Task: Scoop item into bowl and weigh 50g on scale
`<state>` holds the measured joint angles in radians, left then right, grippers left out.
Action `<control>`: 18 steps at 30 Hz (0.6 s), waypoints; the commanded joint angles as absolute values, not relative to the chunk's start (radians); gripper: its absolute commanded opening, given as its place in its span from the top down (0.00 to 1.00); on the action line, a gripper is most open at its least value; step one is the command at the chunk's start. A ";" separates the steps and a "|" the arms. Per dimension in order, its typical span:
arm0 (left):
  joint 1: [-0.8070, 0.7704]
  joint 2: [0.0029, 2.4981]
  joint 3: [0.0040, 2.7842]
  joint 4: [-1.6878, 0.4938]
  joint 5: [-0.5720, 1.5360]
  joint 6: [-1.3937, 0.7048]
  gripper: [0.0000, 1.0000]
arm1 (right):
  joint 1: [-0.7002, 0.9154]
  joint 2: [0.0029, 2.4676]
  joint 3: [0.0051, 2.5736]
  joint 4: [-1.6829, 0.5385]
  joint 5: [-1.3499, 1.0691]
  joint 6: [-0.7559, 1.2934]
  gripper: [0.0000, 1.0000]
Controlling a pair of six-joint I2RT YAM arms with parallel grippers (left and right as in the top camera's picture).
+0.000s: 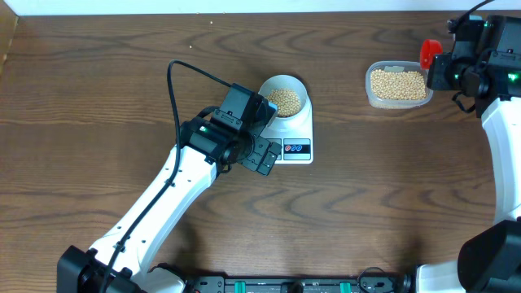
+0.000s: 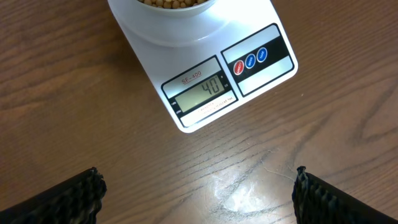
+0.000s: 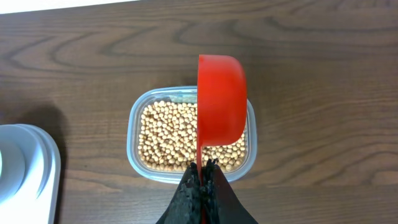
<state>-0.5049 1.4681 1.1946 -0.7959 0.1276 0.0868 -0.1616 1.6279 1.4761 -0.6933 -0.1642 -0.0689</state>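
Spread wide, my left claw (image 2: 199,193) hovers before the white scale (image 2: 211,74), its long axis running away from me: display nearest, reading 40, bowl (image 1: 282,80) of beans (image 1: 285,101) at the far end. Far right, my right claw (image 3: 202,183) pinches the handle of a red scoop (image 3: 221,106), turned on edge above the tub (image 3: 132,134) of beans.

Bowl (image 2: 163,14) mostly cropped; readout (image 2: 205,90) perhaps 40
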 commanded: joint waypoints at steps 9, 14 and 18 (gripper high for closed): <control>-0.500 1.463 1.198 -0.796 0.119 0.104 0.02 | -0.166 1.622 1.478 -0.821 -0.173 -0.067 0.99; -0.500 1.463 1.198 -0.796 0.119 0.104 0.02 | -0.166 1.633 1.470 -0.842 -0.097 -0.081 0.99; -0.500 1.463 1.198 -0.796 0.119 0.104 0.02 | -0.165 1.685 1.468 -0.829 -0.096 -0.087 0.99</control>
<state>-0.5049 1.4681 1.1946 -0.7956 0.1276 0.0872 -0.1616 1.6363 1.4761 -0.8387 -0.1207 -0.0731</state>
